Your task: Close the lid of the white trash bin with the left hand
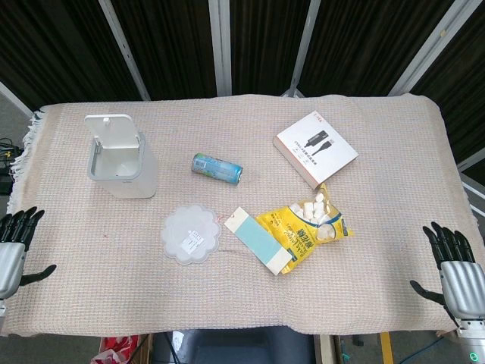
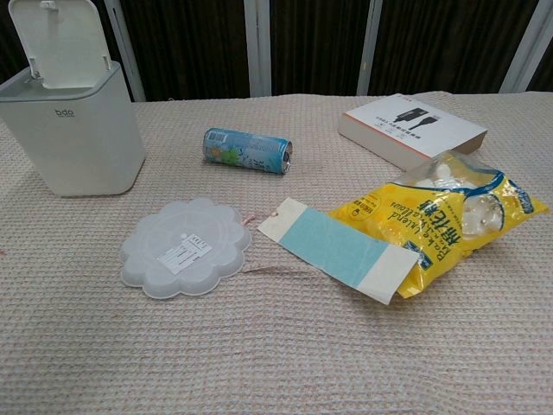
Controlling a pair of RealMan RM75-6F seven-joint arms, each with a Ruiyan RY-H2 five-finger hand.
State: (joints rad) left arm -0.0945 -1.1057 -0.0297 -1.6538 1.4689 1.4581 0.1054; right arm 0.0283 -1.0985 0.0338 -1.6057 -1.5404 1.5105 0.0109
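Observation:
The white trash bin (image 1: pixel 125 167) (image 2: pixel 73 130) stands at the far left of the table. Its lid (image 1: pixel 112 129) (image 2: pixel 60 39) is tilted up and back, leaving the top open. My left hand (image 1: pixel 14 246) hangs at the table's left front edge, well short of the bin, fingers spread and holding nothing. At the right front edge, my right hand (image 1: pixel 455 269) also has its fingers spread and empty. Neither hand shows in the chest view.
A blue drink can (image 1: pixel 217 167) (image 2: pixel 248 150) lies on its side right of the bin. A white scalloped plastic lid (image 1: pixel 190 233) (image 2: pixel 184 246), a blue-and-white card (image 1: pixel 258 239) (image 2: pixel 341 248), a yellow snack bag (image 1: pixel 307 227) (image 2: pixel 449 216) and a white box (image 1: pixel 315 148) (image 2: pixel 413 128) lie on the woven cloth.

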